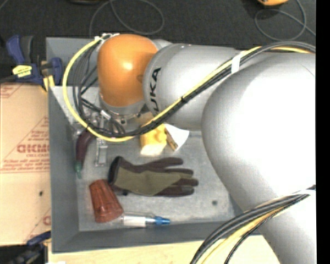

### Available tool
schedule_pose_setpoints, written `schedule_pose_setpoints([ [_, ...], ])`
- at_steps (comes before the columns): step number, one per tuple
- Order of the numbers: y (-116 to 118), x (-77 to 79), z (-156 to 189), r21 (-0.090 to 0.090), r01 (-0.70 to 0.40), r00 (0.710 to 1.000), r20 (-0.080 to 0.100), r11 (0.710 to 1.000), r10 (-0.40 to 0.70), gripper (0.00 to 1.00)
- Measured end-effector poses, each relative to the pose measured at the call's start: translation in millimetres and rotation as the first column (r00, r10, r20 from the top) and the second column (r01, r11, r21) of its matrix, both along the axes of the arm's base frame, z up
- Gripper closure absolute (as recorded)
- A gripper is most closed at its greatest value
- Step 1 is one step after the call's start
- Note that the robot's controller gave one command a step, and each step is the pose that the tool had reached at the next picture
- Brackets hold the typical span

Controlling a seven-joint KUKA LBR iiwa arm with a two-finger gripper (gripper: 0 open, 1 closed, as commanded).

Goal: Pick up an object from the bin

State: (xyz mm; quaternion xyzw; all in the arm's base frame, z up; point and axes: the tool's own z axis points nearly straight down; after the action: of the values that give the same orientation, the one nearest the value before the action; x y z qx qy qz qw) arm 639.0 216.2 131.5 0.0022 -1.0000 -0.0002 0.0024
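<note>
The gripper [100, 149] hangs over the left part of the bin [65, 202], just beside a dark maroon tool [83, 146] and near an olive glove [154, 179]. Whether the gripper is apart or together cannot be told.

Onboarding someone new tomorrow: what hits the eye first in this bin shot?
The silver arm with its orange wrist cover reaches in from the right over the upper half of the bin. Below it a dark olive glove lies flat mid-bin, with a red-brown ribbed piece at its cuff and a blue-capped pen along the near wall.
</note>
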Motion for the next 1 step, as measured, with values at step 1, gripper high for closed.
schedule_pose_setpoints([
  [1,-0.6,1.9,5.3,0.002,0.003,1.000,0.007,1.000,-0.003,0.00],
])
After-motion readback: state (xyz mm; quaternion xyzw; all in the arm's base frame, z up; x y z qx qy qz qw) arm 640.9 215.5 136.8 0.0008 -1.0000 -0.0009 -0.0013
